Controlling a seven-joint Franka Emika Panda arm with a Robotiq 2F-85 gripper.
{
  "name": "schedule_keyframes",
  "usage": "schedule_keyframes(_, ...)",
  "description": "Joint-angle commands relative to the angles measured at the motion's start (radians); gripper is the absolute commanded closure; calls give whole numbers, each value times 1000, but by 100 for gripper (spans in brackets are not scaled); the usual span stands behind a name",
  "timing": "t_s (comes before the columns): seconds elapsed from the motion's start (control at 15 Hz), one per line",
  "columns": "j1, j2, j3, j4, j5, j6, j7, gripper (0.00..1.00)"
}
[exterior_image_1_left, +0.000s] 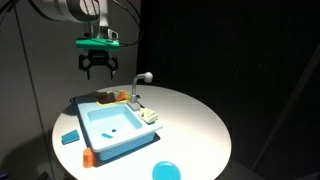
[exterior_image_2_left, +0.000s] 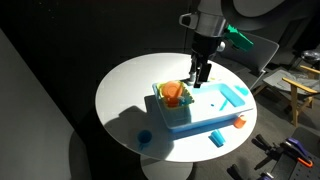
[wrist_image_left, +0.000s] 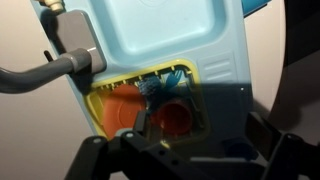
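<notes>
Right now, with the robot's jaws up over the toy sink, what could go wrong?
1. The open jaws hang over the yellow rack, which is crowded; coming down, they might pinch the wrong piece or knock the orange cup.
2. The grey faucet stands close by, so the jaws could bump it.
3. The toy sink may slide if pushed.

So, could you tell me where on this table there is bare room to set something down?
The widest bare stretch of table lies between the sink, the disc and the rim. It is crowded at the rack under the gripper, and by the orange block and blue block.
</notes>
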Motion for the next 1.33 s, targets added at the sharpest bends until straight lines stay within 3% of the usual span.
schedule_keyframes(0.0, -3, 32, 11, 30, -31, 8, -10, 0)
schedule_keyframes(0.93, -15, 113, 18, 103, -85, -16, -15, 0)
schedule_keyframes(1.27, -14, 100, 20, 67, -80, 1, 2, 0)
